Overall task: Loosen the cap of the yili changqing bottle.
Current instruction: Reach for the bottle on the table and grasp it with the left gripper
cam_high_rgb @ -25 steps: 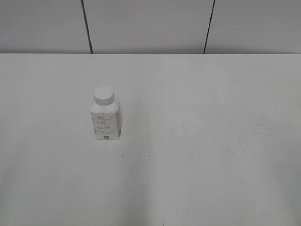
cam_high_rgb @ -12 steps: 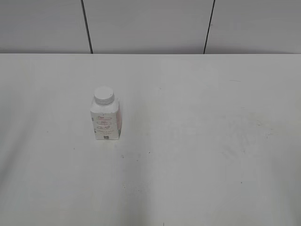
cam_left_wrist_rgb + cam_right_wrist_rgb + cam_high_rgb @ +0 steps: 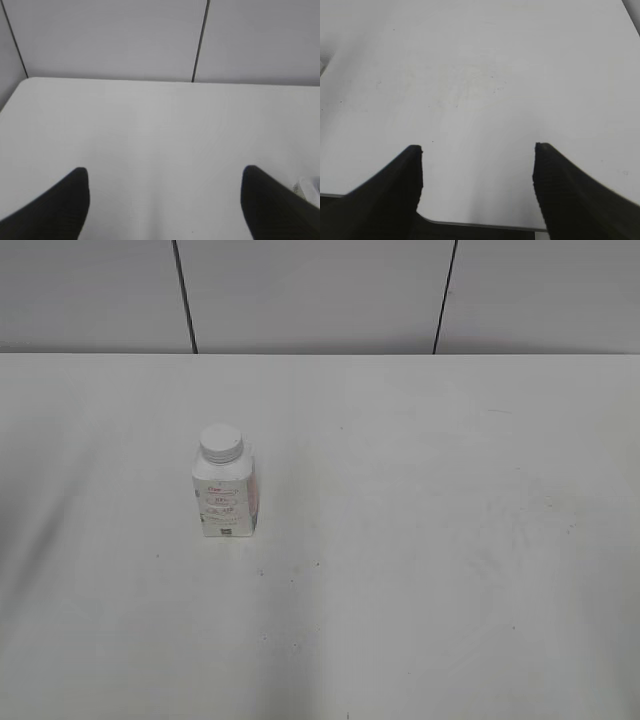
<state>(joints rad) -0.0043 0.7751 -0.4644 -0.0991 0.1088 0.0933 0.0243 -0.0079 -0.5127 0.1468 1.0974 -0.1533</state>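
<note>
Standing upright on the wide white table (image 3: pixel 420 540), the small squarish white plastic yili changqing bottle (image 3: pixel 226 500) has its long axis vertical and its neck pointing straight up. It sits left of the table's middle in the exterior view, well clear of every edge. The small round white ridged screw cap (image 3: pixel 220 444) is seated on the neck, its flat top level. The face of the bottle turned toward the exterior camera carries faint pink print and a small dark block near the base; the lettering is too small to read.

Neither arm shows in the exterior view. In the left wrist view the left gripper (image 3: pixel 165 200) hangs over bare table with its two dark fingers (image 3: pixel 60 205) spread wide and nothing between them. A pale sliver at that view's right edge may be part of the bottle, though it is too cropped to be sure. In the right wrist view the right gripper (image 3: pixel 477 185) sits above the table's near edge, its dark fingers (image 3: pixel 570 195) likewise spread apart and holding nothing.

Grey wall panels (image 3: pixel 310 290) split by dark vertical seams rise behind the table.
</note>
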